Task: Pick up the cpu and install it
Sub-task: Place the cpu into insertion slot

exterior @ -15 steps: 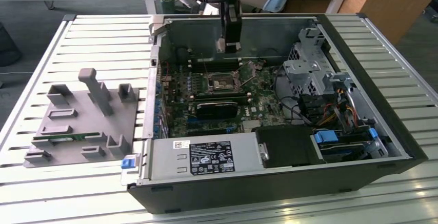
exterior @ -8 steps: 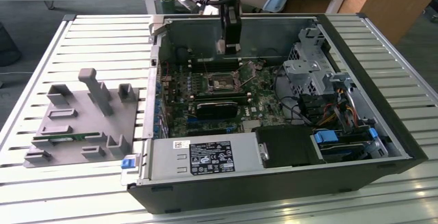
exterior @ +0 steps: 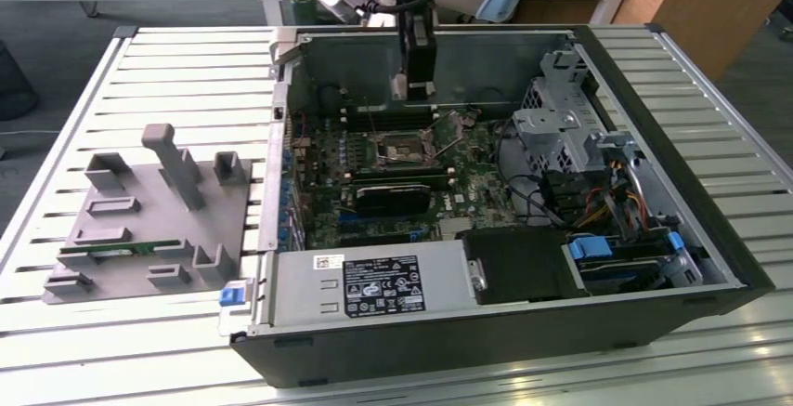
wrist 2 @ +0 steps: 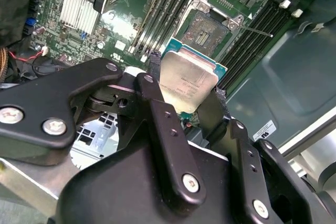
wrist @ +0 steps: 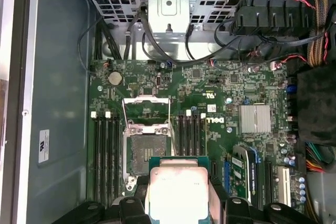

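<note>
Gripper (wrist 2: 185, 109) was clamped on the cpu (wrist 2: 188, 80), one black finger (wrist 2: 152, 95) on each of two opposite edges, metal top plate facing the second wrist camera. The chip was held in the air inside the open computer case (exterior: 694, 146), over the motherboard (exterior: 325, 178). It was near the cpu socket (wrist: 148, 153) but not in it and not touching it. The socket looked empty, its retention frame (wrist: 147, 109) flipped open and the lever (wrist 2: 252, 27) swung out.

The case lay on its side on the slatted bench (exterior: 186, 62), from the bench's middle toward the edge on the exterior view's right. The grey holder block (exterior: 149, 229) sat near the bench edge on the exterior view's left, close beside the case, with a green memory stick (exterior: 118, 248) lying in it.

Handling, as judged: the cpu looked light, thin and stiff, so the grip shouldn't flex it. The smooth metal top looked slippery, and the green rim (wrist: 202, 162) gave little to hold. Edge grip on opposite sides looked right, and the underside should be kept clear. Likely fragile there and at the socket contacts: a tilted or off-square set-down could damage them.
</note>
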